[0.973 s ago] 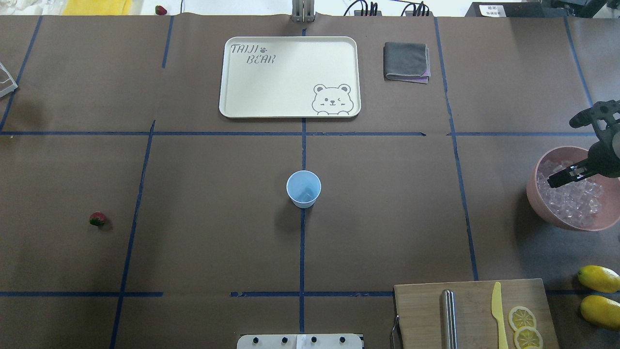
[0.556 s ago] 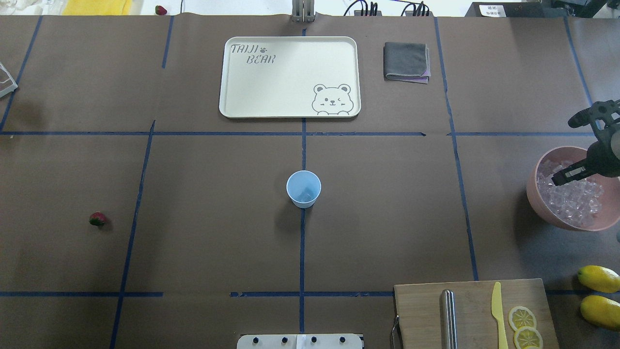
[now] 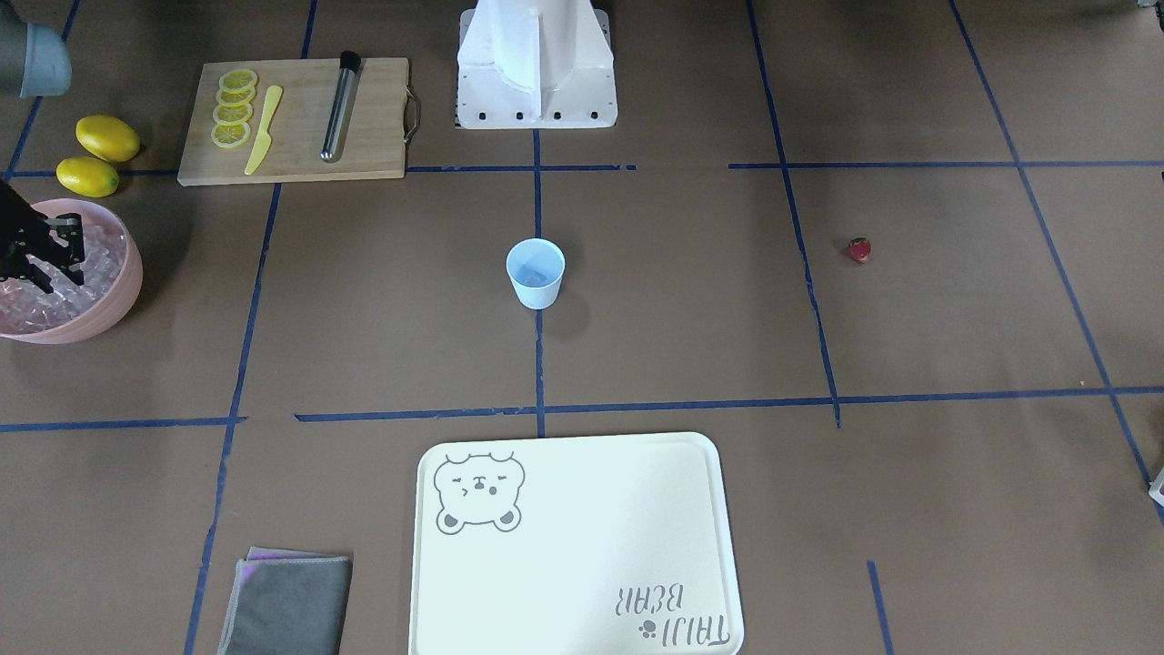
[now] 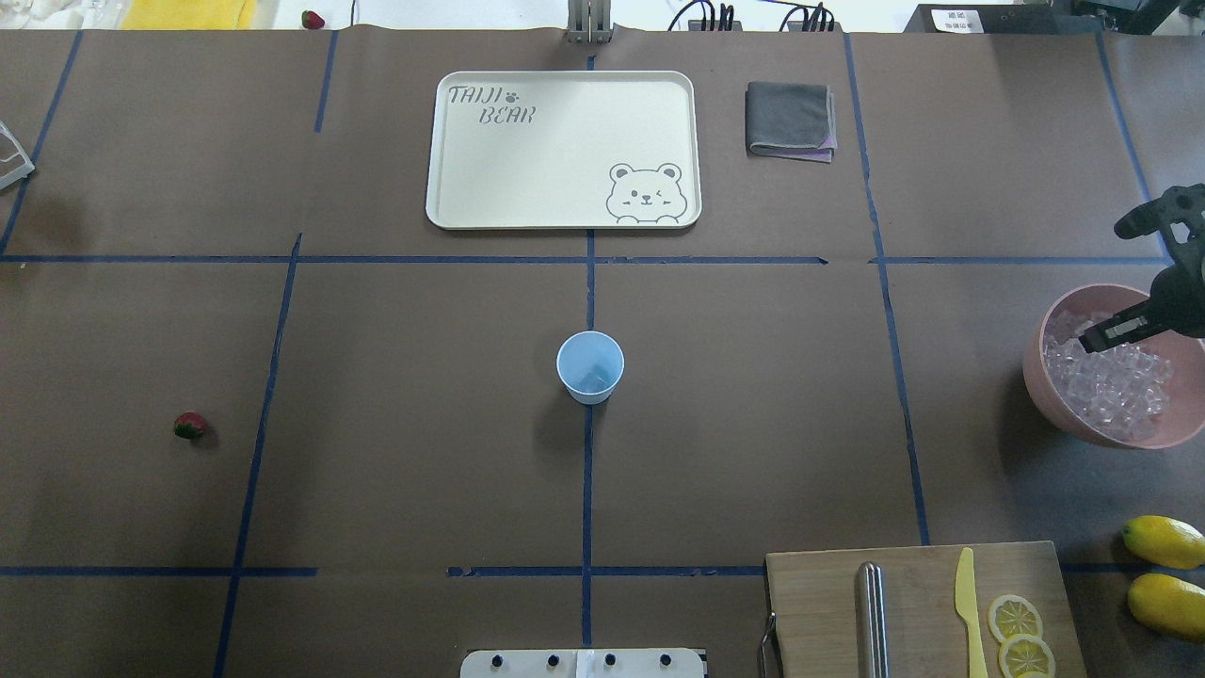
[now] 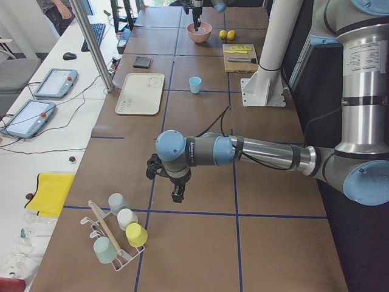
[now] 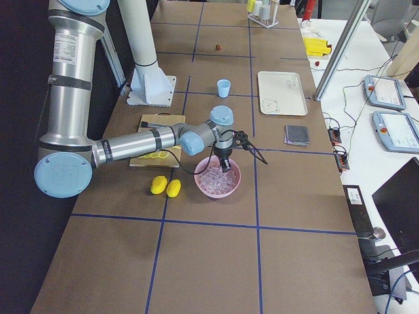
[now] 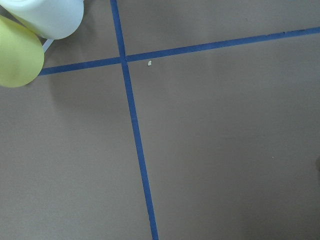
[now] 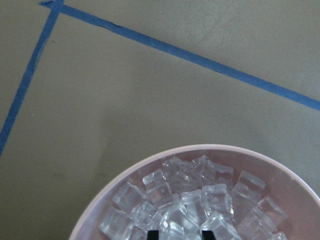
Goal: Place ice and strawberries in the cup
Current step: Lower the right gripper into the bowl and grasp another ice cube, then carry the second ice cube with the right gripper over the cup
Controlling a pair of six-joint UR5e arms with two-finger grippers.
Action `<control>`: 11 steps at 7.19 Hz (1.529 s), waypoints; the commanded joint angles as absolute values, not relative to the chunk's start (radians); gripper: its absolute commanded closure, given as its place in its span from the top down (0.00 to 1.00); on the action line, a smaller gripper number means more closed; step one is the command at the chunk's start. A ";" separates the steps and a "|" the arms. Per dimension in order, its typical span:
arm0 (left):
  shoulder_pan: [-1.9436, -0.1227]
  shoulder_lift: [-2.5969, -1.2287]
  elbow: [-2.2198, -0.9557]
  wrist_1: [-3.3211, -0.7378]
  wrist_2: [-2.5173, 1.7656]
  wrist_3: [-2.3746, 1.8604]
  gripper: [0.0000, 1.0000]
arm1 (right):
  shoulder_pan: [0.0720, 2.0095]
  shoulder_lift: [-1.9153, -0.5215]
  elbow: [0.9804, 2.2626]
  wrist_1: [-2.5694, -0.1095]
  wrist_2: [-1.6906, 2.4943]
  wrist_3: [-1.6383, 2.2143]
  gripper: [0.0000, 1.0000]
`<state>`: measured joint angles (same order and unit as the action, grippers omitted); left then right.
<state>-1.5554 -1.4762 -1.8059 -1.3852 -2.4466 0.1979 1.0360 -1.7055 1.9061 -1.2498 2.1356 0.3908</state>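
The pale-blue cup stands upright at the table's middle, also in the front view. One small red strawberry lies far to the left on the table, to the right in the front view. Clear ice cubes fill the pink bowl at the right edge. My right gripper hangs over the bowl's far side, its fingertips down in the ice, closed on a cube. My left gripper shows only in the left side view, high over bare table; I cannot tell whether it is open or closed.
A cream tray and a folded grey cloth lie at the back. A cutting board holds a yellow knife, a metal rod and lemon slices; two lemons lie beside it. A cup rack stands near my left gripper.
My right gripper has drawn back a little toward the right edge and the far side of the bowl. The cup and the strawberry have not moved.
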 commanded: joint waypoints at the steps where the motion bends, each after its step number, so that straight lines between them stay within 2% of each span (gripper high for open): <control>1: -1.555 -1.476 -1.807 -1.385 -2.447 0.198 1.00 | 1.084 -1.686 2.016 -1.369 2.160 0.393 0.03; 3: -1.555 -1.476 -1.807 -1.385 -2.447 0.198 1.00 | 1.081 -1.515 2.082 -1.600 2.160 0.411 0.03; 7: -1.555 -1.476 -1.807 -1.387 -2.447 0.198 1.00 | 0.803 -1.127 2.056 -1.802 2.091 0.867 0.03; 9: -1.555 -1.476 -1.807 -1.387 -2.447 0.198 1.00 | 0.656 -0.970 1.975 -1.805 1.969 1.074 0.03; 11: -1.555 -1.476 -1.807 -1.385 -2.447 0.198 1.00 | 0.527 -0.774 1.787 -1.802 1.841 1.242 0.03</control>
